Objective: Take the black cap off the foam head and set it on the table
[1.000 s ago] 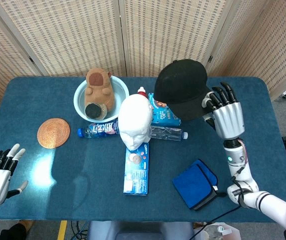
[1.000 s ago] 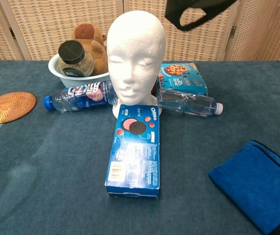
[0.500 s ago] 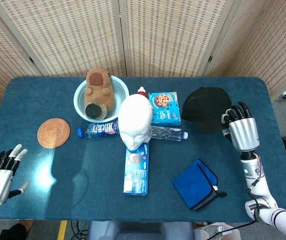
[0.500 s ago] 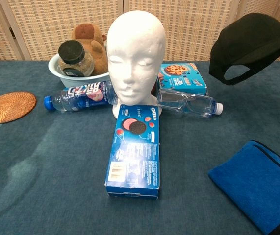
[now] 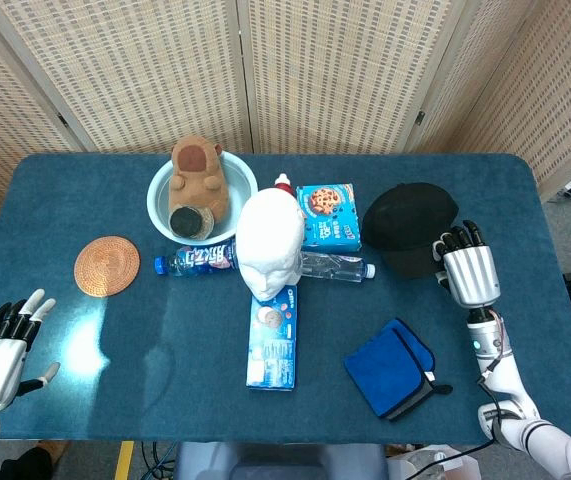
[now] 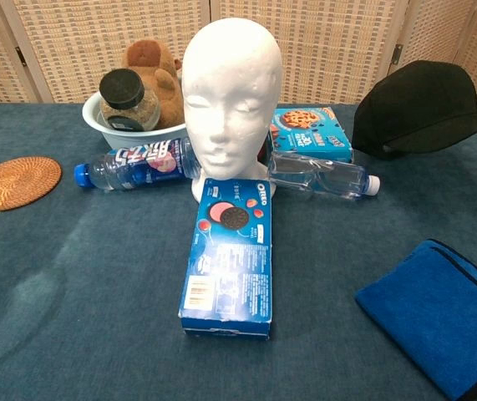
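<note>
Right robot hand [image 5: 467, 272] at the far right of the worktop [image 5: 525, 200], fingers [image 5: 455, 240] curled onto the brim side of the black cap [image 5: 410, 225] — still gripping it, to judge by the head view, though the exact contact hidden under the brim. Cap still held above the worktop, being lowered, crown up, just up and to the left of that hand, long axis running from the crown at the far left toward the brim at the hand. Foam head [image 5: 270, 245] bare, well apart to the left. Judged: lowering the cap to the worktop, then the letting go and drawing back left to do, straight away from the brim so as not to drag the cap.

Left robot hand [image 5: 0, 350] low at the near left corner, fingers spread, holding nothing, far from the cap — no part in this.

Further out: blue cloth [image 5: 393, 368] near the right hand, toward the front edge; clear bottle [image 5: 335, 266] and cookie box [image 5: 327, 216] between cap and foam head; long biscuit box [image 5: 273, 335] in front of the head. Pale bowl [image 5: 161, 180] behind, with a plush toy [image 5: 197, 170] and a dark-lidded jar [image 5: 191, 220] in it. Blue-labelled bottle [image 5: 193, 260] just beside the bowl; round woven mat [image 5: 107, 265] to the left.
</note>
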